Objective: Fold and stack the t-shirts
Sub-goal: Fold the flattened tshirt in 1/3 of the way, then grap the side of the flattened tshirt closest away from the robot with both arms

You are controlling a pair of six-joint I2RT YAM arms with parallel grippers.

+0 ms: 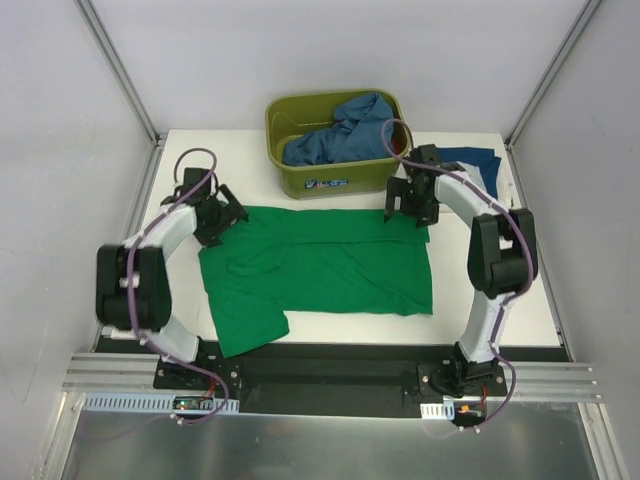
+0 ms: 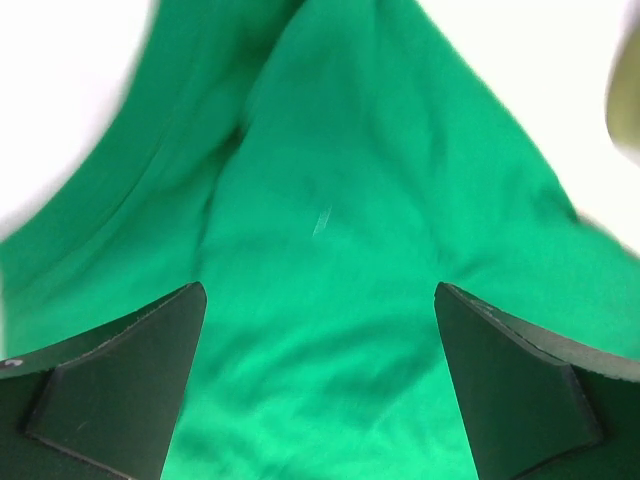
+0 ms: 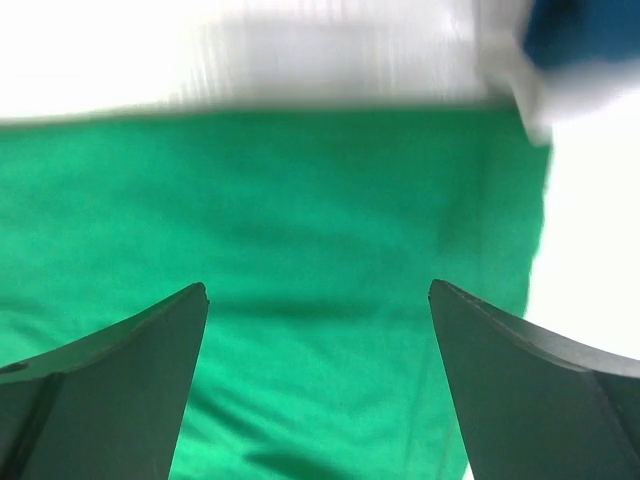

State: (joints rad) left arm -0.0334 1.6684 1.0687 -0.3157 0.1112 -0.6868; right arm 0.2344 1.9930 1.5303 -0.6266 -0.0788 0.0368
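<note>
Top view: the green t-shirt (image 1: 320, 265) lies with its far side folded over; the first fold is done. The left gripper (image 1: 222, 215) and right gripper (image 1: 410, 205) hang over its far corners, jaws spread, empty. Left wrist: green cloth beneath the parted jaws, unpinched. Right wrist: the shirt's edge lies just ahead. Next, I judge: move to the near side for the second fold.

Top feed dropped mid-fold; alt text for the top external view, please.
A green shirt lies partly folded on the table, with the left gripper open over its far left corner and the right gripper open over its far right corner. Behind it, a tub holds a blue shirt; a navy shirt lies to the tub's right.
</note>
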